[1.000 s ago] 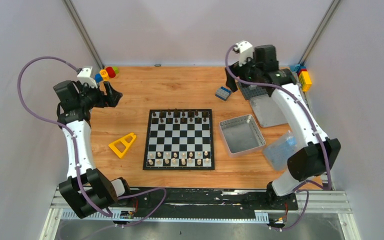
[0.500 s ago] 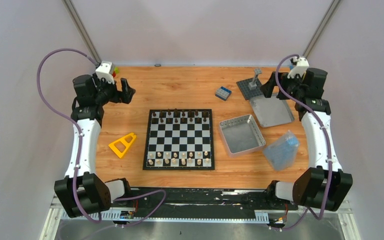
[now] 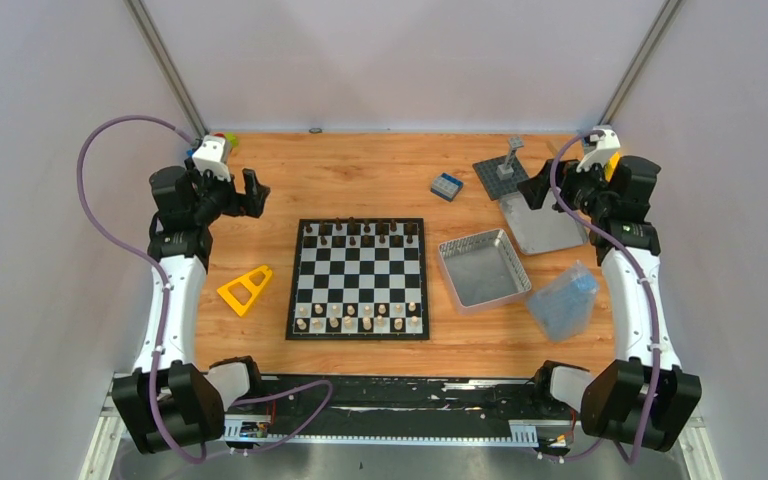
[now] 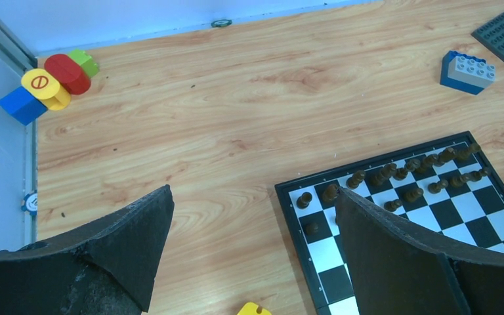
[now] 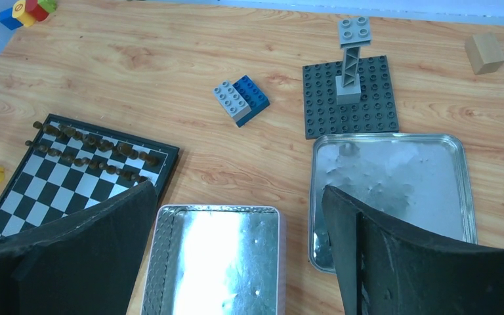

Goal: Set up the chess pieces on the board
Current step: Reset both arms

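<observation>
The board (image 3: 358,280) lies flat at the middle of the table. Dark chess pieces (image 3: 360,235) fill its two far rows and pale chess pieces (image 3: 360,317) its two near rows. My left gripper (image 3: 248,190) hangs open above bare wood, left of the board's far left corner. In the left wrist view the left gripper (image 4: 254,191) holds nothing, with the board (image 4: 325,252) and dark pieces (image 4: 400,174) to its right. My right gripper (image 3: 535,190) is open over the tin lid. In the right wrist view the right gripper (image 5: 237,190) is empty.
A silver tin (image 3: 483,268) stands right of the board, with its lid (image 3: 543,222) behind it. Also on the table are a grey studded plate with a small tower (image 3: 505,170), a blue-grey brick (image 3: 447,186), a clear bag (image 3: 563,298), a yellow triangle (image 3: 245,289) and coloured bricks (image 3: 222,143).
The right arm has moved a little to the right. The left gripper has drifted right. Both stay open and the pieces have not moved.
</observation>
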{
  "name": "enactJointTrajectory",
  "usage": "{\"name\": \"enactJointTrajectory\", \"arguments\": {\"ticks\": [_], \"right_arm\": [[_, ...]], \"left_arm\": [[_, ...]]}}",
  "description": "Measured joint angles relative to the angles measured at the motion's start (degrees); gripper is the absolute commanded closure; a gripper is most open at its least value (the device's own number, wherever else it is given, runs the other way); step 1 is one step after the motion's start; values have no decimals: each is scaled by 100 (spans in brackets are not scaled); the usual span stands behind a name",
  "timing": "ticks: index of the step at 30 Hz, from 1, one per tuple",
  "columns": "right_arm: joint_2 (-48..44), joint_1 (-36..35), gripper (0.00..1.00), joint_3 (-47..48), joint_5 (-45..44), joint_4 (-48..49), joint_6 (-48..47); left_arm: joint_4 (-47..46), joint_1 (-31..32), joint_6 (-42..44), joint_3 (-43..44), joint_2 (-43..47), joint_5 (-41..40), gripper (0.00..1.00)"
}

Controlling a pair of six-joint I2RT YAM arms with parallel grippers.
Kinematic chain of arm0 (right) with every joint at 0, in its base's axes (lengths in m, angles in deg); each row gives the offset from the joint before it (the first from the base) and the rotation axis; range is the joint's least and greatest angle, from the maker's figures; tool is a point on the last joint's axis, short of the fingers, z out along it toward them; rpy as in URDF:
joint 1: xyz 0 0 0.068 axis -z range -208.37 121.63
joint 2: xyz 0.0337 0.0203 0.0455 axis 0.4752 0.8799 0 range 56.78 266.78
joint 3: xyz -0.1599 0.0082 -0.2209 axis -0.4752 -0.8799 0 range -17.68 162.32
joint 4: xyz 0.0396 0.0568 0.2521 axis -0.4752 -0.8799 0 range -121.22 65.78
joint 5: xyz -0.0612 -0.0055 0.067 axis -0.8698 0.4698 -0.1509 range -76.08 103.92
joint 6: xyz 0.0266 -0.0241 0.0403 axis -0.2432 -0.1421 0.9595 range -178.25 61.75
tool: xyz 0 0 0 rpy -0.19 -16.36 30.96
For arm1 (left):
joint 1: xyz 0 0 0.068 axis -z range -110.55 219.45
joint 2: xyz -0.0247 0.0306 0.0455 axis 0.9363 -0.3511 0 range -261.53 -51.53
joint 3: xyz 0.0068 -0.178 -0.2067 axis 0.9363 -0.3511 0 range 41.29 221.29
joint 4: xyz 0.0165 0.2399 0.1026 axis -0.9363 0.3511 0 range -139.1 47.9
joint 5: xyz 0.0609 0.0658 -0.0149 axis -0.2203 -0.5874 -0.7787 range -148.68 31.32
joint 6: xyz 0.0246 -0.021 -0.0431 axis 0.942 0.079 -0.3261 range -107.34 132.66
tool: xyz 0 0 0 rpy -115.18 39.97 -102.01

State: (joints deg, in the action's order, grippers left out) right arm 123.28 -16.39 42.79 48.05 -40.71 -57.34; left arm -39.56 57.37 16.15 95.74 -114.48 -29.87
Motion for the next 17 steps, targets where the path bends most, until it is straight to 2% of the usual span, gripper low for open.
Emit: {"name": "enactJointTrajectory", "arguments": {"ticks": [17], "right_arm": [[-125,-2,0,-131,160,57,-365]], "left_arm": [[-20,0,118,-11,57,-87,0]]}}
